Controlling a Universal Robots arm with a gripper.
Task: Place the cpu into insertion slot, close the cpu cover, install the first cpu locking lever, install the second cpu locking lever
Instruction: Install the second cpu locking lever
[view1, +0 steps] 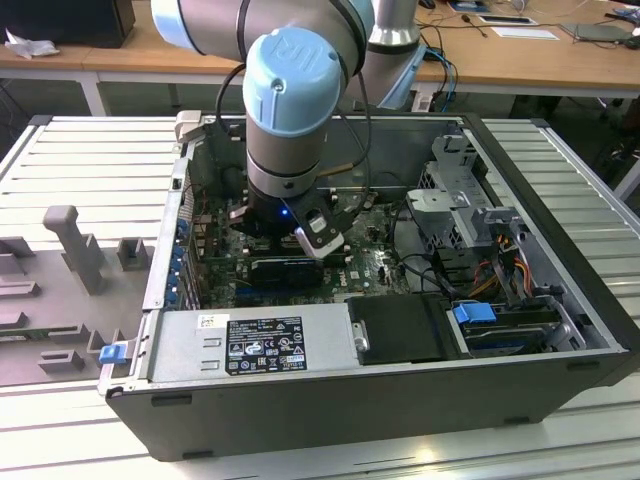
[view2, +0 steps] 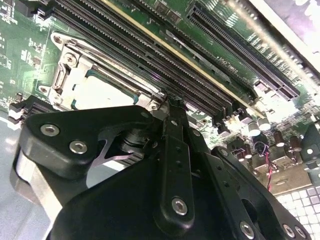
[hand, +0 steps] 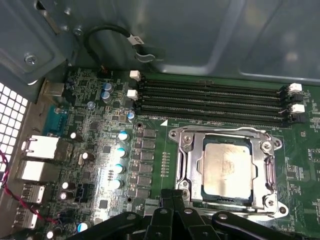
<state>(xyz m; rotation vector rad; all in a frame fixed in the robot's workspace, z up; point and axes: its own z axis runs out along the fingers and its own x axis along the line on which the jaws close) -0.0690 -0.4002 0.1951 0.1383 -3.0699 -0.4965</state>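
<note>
A robot gripper (hand: 172, 200), fingers pressed together and holding nothing, hovers at the edge of the socket (hand: 227, 170), where the chip (hand: 227, 167) already sits under its closed metal cover (hand: 187, 150).

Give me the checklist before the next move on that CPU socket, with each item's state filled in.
1. Pale silvery square cpu lying flat and square in its seat: ok.
2. Grey metal windowed cpu cover down around the chip: ok.
3. Locking levers latched: cannot tell.
4. Tool positioned at the socket's edge, off the chip face: ok.
5. Long black memory slots apart from the tool: ok.
</note>
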